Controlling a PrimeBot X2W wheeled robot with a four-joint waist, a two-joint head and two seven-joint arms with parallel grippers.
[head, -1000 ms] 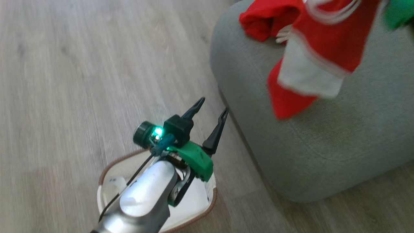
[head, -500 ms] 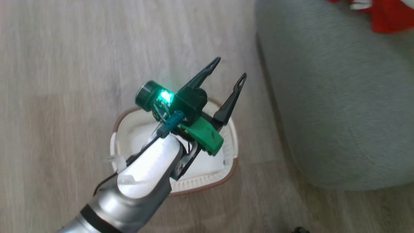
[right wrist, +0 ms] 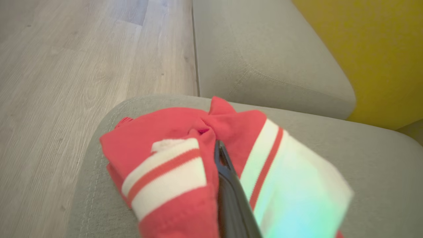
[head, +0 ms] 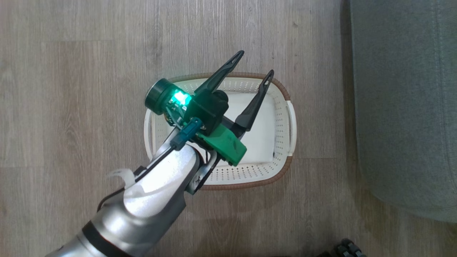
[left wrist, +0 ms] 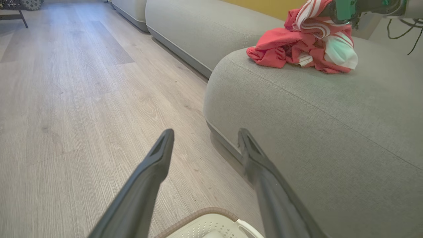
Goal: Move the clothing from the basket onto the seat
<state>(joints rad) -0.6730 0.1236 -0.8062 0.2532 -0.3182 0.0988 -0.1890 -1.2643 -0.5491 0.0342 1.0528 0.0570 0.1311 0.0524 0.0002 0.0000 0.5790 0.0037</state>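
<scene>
Hovering left hand splayed, right hand gripping clothing

Colours logged. The basket: cream walls with a dotted perforation pattern, brown rim, white handles; the sheet inside is plain white. The floor: grey-brown wood-grain planks. The seat: even grey-green. The clothing: red, with white bands carrying thin red stripes. The left gripper: dark fingers, green housing, glowing green lamp. The wall, upper right of the right wrist view: yellow.
</scene>
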